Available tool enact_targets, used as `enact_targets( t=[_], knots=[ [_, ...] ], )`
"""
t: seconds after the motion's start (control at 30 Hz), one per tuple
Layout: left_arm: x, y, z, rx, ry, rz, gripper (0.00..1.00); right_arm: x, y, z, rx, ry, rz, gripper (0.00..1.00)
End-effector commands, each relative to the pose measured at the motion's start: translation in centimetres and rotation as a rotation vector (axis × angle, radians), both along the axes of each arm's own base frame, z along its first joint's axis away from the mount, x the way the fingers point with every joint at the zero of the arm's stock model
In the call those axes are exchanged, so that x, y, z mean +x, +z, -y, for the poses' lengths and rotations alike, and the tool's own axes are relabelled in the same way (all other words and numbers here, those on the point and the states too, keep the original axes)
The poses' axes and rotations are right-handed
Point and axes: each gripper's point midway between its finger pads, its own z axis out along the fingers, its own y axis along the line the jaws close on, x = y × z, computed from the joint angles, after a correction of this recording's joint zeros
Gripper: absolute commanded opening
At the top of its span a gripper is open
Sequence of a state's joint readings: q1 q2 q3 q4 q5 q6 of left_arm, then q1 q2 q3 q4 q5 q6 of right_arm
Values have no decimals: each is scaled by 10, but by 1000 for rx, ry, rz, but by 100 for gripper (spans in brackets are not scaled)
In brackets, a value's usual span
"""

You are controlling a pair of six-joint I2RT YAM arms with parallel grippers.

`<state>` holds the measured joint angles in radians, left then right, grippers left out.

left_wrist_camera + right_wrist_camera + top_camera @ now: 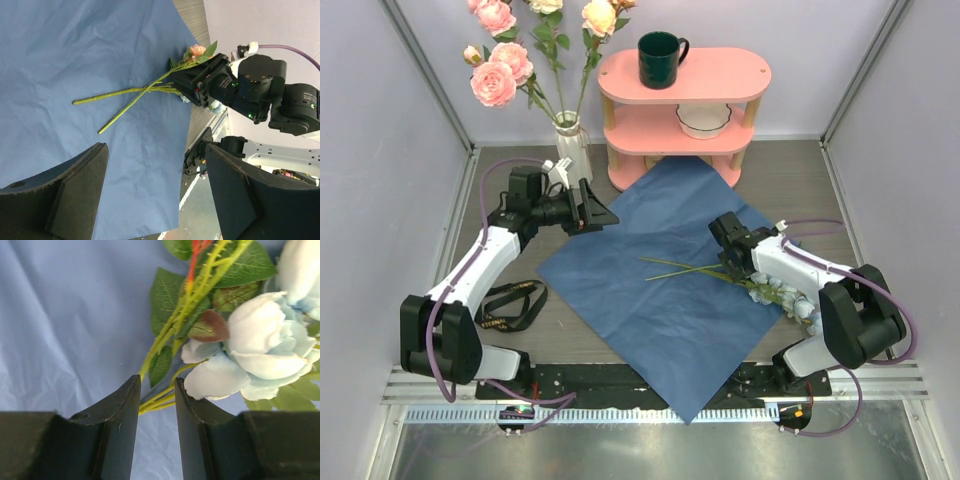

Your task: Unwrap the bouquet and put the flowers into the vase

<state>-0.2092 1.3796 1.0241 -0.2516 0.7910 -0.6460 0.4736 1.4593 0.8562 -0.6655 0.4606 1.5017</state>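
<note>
The bouquet is already undone. Its blue paper sheet lies spread flat and creased on the table, one corner hanging over the near edge. The thin black ribbon lies loose on the wood to the left. It carries pale lettering too small to read. Pink and peach roses stand in the cream ribbed vase at the back left, beside a pink three-tier shelf. The shelf holds a dark green mug on top and a white bowl below. The remaining flowers lie on the sheet's right side, with thin green stems pointing left and pale blue blooms toward the right edge. The right end effector sits narrow with its jaws on either side of those stems, just short of the leaves. Blue paper shows in the gap, and whether the jaws pinch the stems cannot be told. The left end effector hangs wide and holds nothing, above the sheet's upper left edge near the vase. The table is grey-brown wood, enclosed by plain pale lavender walls.
</note>
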Motion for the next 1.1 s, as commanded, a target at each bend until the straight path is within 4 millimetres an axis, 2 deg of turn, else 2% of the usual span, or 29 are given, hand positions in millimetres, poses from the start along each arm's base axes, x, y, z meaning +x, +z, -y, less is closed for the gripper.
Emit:
enact_targets(
  t=[0.0, 0.2, 0.47, 0.6, 0.73, 0.8, 0.9, 1.07],
  knots=[
    [-10, 19, 2, -16, -41, 76, 82, 3, 6, 16, -29, -119, 54, 40],
    [-13, 19, 7, -30, -63, 68, 82, 6, -5, 14, -43, -119, 14, 36],
    [-15, 16, 10, -27, -75, 64, 82, 19, -2, 8, -51, -81, 17, 35],
    [-15, 13, 9, -14, -74, 64, 82, 21, 10, 9, -52, -76, 55, 42],
    [-15, 13, 10, -16, -81, 58, 82, 22, 21, 14, -55, -83, 111, 55],
    [-15, 12, 10, -14, -79, 58, 82, 25, 26, 14, -48, -81, 139, 59],
    [-15, 11, 10, -10, -77, 58, 82, 28, 25, 13, -40, -80, 151, 60],
    [-15, 11, 11, -8, -80, 62, 83, 35, 10, 5, -6, -70, 119, 55]
  ],
)
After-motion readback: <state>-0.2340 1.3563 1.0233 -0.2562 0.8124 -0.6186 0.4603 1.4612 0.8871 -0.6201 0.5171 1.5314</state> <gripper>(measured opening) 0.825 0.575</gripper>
